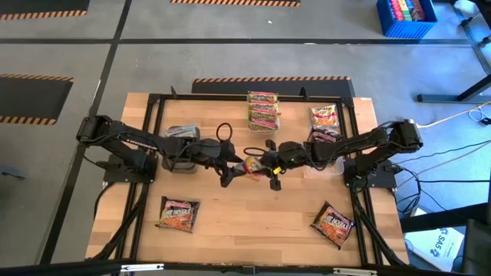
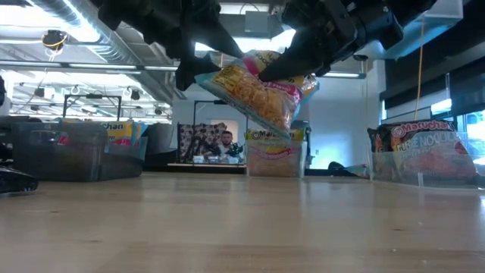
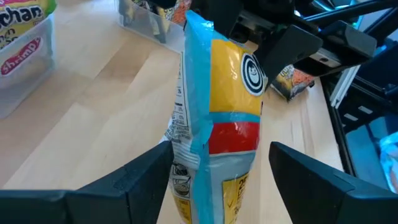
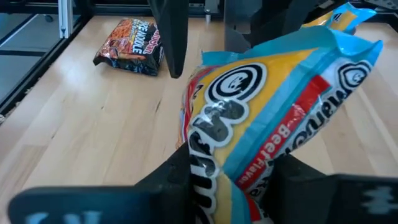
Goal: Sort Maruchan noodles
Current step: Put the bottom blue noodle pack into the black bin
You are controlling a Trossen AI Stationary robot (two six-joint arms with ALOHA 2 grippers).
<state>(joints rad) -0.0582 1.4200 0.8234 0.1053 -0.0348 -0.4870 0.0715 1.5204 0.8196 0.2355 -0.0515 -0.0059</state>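
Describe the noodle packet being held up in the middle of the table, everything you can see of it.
The noodle packet is a flat, glossy plastic pack, yellow with light blue edges, a red band and a round black-and-white logo. It hangs tilted in the air over the middle of the wooden table, touching no surface. The right gripper pinches one end. The left gripper has its jaws open on either side of the other end, not pressing it.

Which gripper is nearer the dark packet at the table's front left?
Left. The left gripper sits mid-table, open beside the yellow packet, diagonally behind the dark packet. The right gripper, shut on the yellow packet, is farther away.
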